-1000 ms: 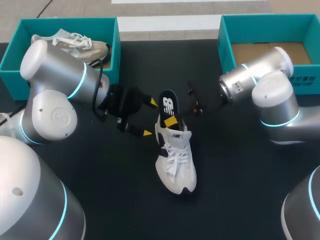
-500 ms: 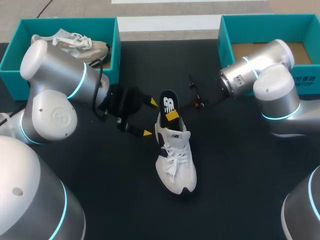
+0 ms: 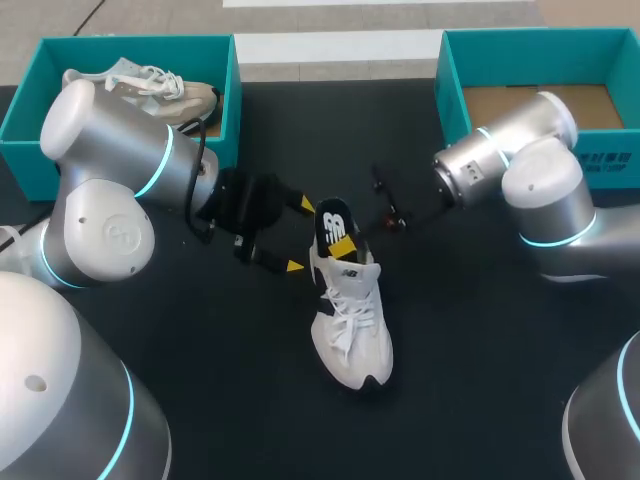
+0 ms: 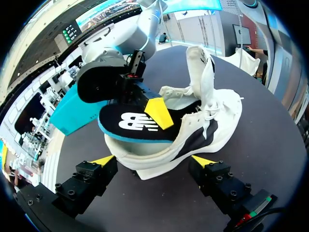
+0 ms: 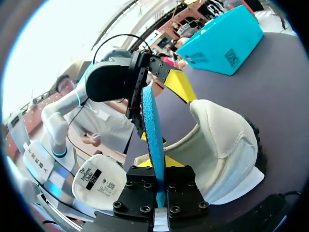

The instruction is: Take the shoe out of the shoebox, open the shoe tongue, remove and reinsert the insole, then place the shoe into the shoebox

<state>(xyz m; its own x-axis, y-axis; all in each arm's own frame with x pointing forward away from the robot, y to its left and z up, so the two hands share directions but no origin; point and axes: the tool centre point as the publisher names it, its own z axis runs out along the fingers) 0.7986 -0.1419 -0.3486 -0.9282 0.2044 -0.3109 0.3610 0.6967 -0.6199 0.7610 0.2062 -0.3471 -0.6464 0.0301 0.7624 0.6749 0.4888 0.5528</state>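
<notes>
A white shoe [image 3: 352, 318] lies on the black table [image 3: 200, 380], heel toward the far side. A dark insole [image 3: 334, 218] with a blue underside stands tilted in the heel opening. My right gripper [image 3: 343, 245] is shut on the insole [image 5: 154, 140], its fingers [image 5: 145, 193] pinching the thin edge. My left gripper [image 3: 300, 236] stands open just left of the heel. In the left wrist view the shoe [image 4: 212, 128] and insole [image 4: 128, 123] lie just ahead of the left gripper [image 4: 153, 162], whose spread fingertips [image 4: 104, 159] clasp nothing.
A teal shoebox [image 3: 232, 95] at the far left holds a beige shoe [image 3: 165, 92]. A second teal shoebox [image 3: 450, 95] stands at the far right, behind my right arm.
The insole has come down a little toward the shoe's heel opening, with the right gripper pinching tighter on it. The right arm's elbow shifted slightly. The left arm stayed put.
</notes>
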